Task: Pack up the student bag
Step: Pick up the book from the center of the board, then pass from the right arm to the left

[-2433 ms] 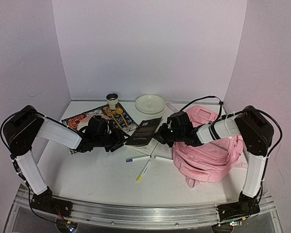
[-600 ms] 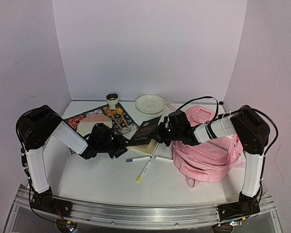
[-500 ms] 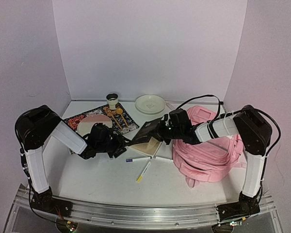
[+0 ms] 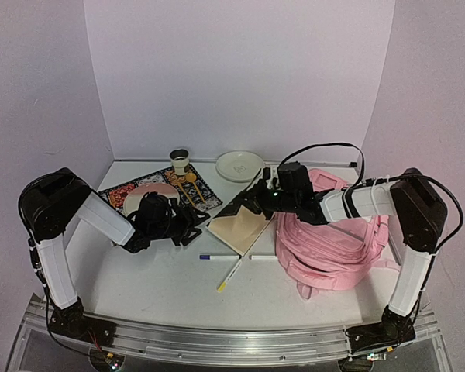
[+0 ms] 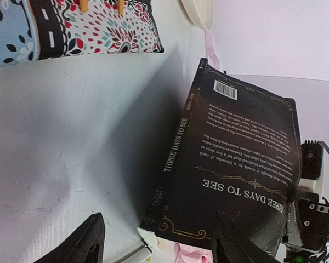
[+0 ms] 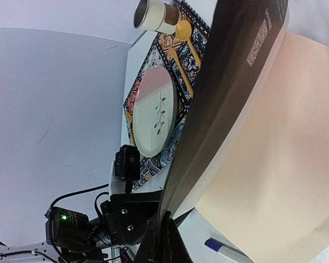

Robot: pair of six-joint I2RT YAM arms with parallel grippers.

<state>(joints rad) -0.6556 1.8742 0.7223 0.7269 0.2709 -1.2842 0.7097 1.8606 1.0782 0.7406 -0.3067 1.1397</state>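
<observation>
Black book (image 5: 230,164) is gripped by the right end effector (image 4: 252,199) beside the student bag (image 4: 333,236); the left end effector (image 5: 160,242) is held open. Nothing looks packed yet.

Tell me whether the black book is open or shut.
The book is open: the right gripper pinches its black cover raised, baring a cream page.

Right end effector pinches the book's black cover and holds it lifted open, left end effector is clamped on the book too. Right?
No. The left end effector stands open, gripping nothing, per the left wrist view. The right end effector does pinch the black cover of the book, lifted open.
</observation>
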